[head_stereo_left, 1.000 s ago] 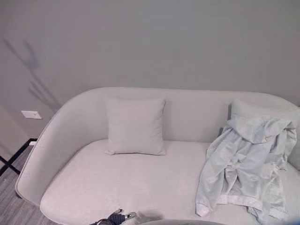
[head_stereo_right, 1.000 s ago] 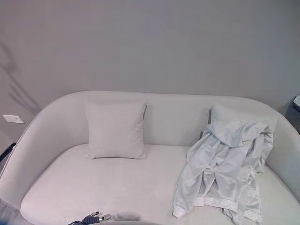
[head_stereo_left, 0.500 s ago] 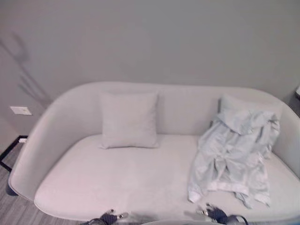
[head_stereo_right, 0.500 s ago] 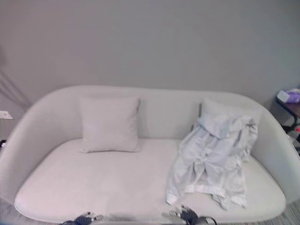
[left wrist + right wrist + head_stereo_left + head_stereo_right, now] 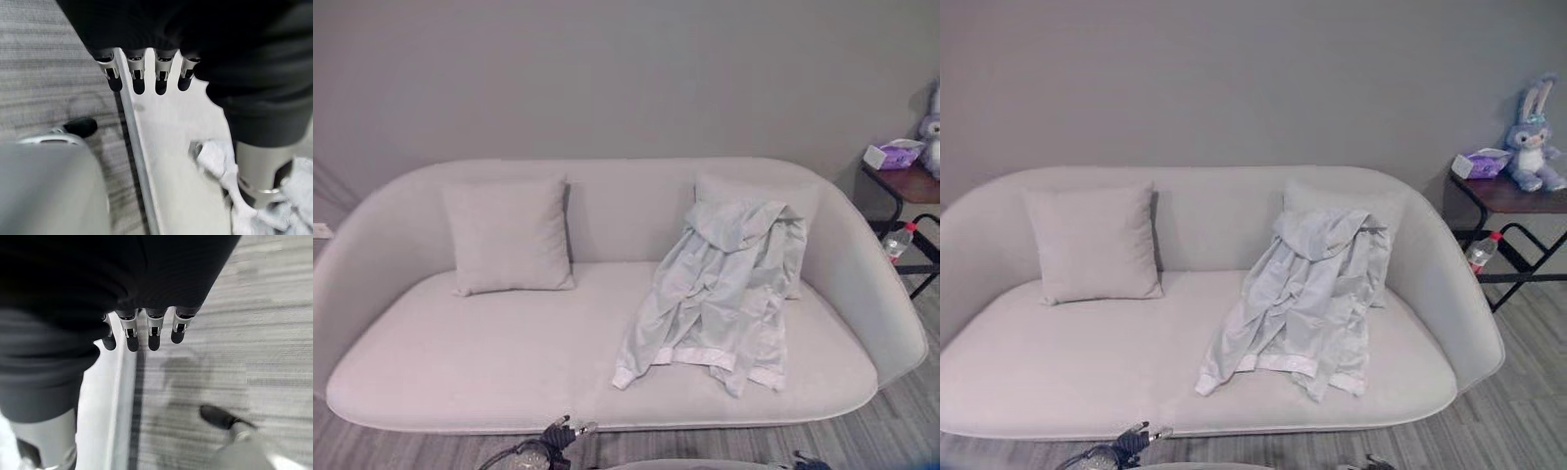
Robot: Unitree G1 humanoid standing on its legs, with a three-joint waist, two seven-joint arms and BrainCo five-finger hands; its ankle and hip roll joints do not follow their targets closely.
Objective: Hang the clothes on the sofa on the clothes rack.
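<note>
Pale grey jacket (image 5: 720,289): crumpled on the sofa's right half, collar propped against the right cushion (image 5: 759,191), hem near the seat's front edge.
Sofa (image 5: 480,362): light grey, curved back, on wood-look floor (image 5: 1518,411).
Left cushion (image 5: 507,235): upright against the backrest.
Left hand (image 5: 146,81): low before the sofa's front edge, fingers straight, holding nothing.
Right hand (image 5: 142,333): over the floor, fingers relaxed, empty.
Side table (image 5: 1508,194): right of the sofa, bearing a plush rabbit (image 5: 1531,137).

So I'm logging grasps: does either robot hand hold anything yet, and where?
Nothing is held. The left robot hand and right robot hand hang open, and the pale garment lies untouched on the sofa.
</note>
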